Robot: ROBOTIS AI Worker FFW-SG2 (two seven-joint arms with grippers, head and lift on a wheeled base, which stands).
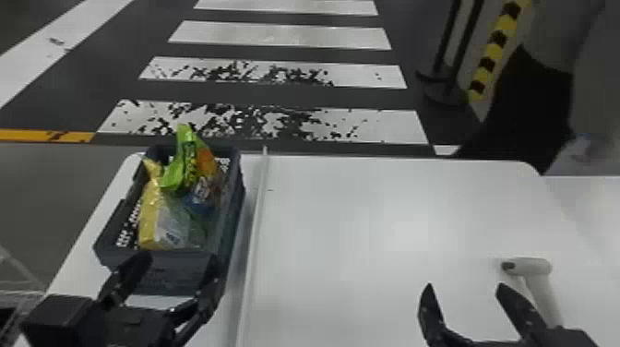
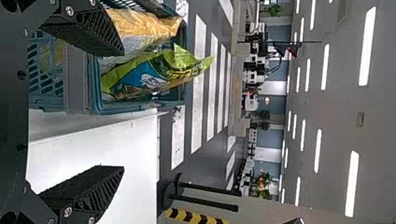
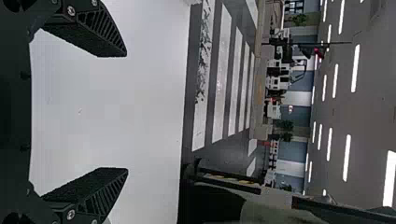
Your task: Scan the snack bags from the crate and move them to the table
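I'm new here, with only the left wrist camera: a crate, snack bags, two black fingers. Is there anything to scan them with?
Observer: Yes, a white hand scanner lies on the right side of the table.
Visitor: Is the other gripper holding something?
Observer: No, the right gripper is open near the scanner, with nothing between its fingers.
Visitor: Which way does the scanner point?
Observer: Its dark end faces left, toward the side where the crate stands.
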